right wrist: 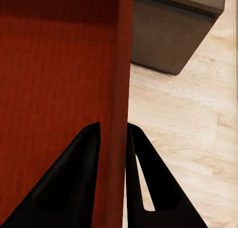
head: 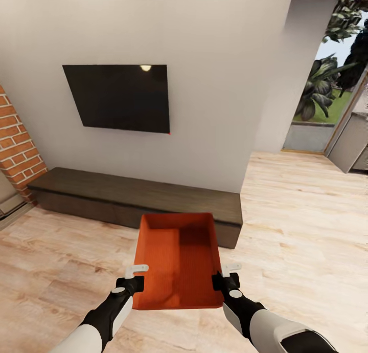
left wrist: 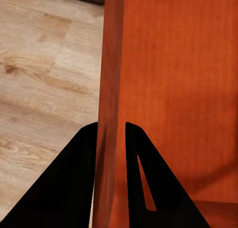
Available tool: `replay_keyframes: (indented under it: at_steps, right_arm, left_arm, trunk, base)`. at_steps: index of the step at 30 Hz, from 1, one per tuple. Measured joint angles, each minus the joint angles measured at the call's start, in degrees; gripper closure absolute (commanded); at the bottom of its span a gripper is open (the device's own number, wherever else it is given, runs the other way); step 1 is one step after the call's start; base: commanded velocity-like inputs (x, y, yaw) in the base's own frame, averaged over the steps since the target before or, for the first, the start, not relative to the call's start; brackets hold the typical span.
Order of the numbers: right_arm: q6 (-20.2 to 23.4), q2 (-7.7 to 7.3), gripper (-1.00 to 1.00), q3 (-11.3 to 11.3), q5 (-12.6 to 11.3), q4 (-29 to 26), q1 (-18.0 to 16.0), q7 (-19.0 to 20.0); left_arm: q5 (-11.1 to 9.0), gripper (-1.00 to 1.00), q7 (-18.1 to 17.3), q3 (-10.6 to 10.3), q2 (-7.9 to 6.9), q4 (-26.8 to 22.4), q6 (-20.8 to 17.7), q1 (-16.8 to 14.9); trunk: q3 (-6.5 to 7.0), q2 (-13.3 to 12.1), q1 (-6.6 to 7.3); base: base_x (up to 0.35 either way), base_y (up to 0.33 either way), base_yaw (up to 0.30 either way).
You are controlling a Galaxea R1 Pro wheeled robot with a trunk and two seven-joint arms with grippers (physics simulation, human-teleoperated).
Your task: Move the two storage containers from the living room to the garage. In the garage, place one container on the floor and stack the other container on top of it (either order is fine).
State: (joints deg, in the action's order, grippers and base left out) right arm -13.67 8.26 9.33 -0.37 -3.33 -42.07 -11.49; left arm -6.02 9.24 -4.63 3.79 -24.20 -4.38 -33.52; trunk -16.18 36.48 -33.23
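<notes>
An orange-red storage container [head: 178,261] hangs in the air in front of me, above the light wood plank floor [head: 296,230] of the living room. Its open top shows a flat inner bottom, partly in shadow. My left gripper [head: 137,277] is shut on its left wall [left wrist: 110,89], one dark finger on each side. My right gripper [head: 224,275] is shut on its right wall [right wrist: 121,79] the same way. Both grips sit near the container's near end.
A long low dark bench [head: 102,194] runs along the white wall just beyond the container, under a black wall TV [head: 120,97]. A red brick wall section [head: 15,143] stands at the left. At the right, an opening [head: 332,87] shows greenery outside.
</notes>
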Motion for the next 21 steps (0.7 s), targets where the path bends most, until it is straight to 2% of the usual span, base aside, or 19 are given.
replay_keyframes:
  at_steps: [21]
  right_arm:
    - [-0.02,-0.02,1.00,-0.03,0.07,-0.02,-0.02,0.02]
  left_arm:
    - [0.00,1.00,0.03,0.02,0.02,0.00,0.06,0.00]
  trunk:
    - [1.87,0.00,0.00]
  base:
    - [0.000,0.000,-0.098]
